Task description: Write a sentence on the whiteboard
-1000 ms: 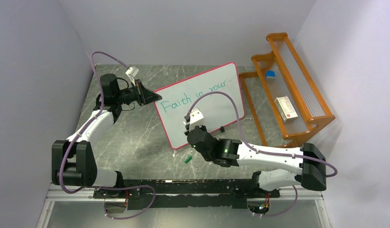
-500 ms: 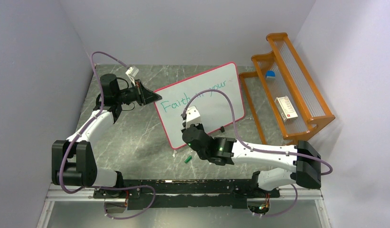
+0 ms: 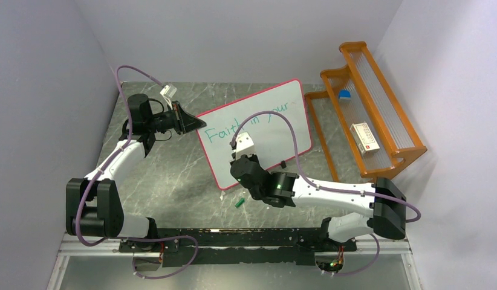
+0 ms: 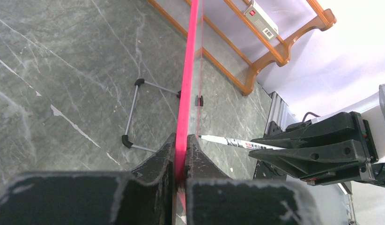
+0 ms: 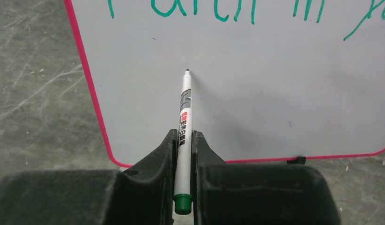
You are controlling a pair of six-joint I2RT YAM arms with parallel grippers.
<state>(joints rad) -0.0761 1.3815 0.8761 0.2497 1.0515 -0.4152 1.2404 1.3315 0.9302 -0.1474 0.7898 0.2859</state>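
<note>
- While the left pincer (image 4: 181,153) clamps the whiteboard (image 3: 273,136) by its frame,
- the right pincer (image 5: 183,140) grips a marker (image 5: 185,101), tip ahead at the board, under the green words (image 5: 214,11).

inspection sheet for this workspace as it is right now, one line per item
surface: grey marbled table, no spill seen
job's things: whiteboard standing on its feet; sentence reads "Faith in your" in green, space under it blank
clutter: green cap loose on the table by the board's near corner
grippers: left pincer shut on the whiteboard's pink edge; right pincer shut on marker, tip at the board
cables: purple cable loops on each arm; the right one arches over the board
surroundings: orange rack holding a white box; plain walls
</note>
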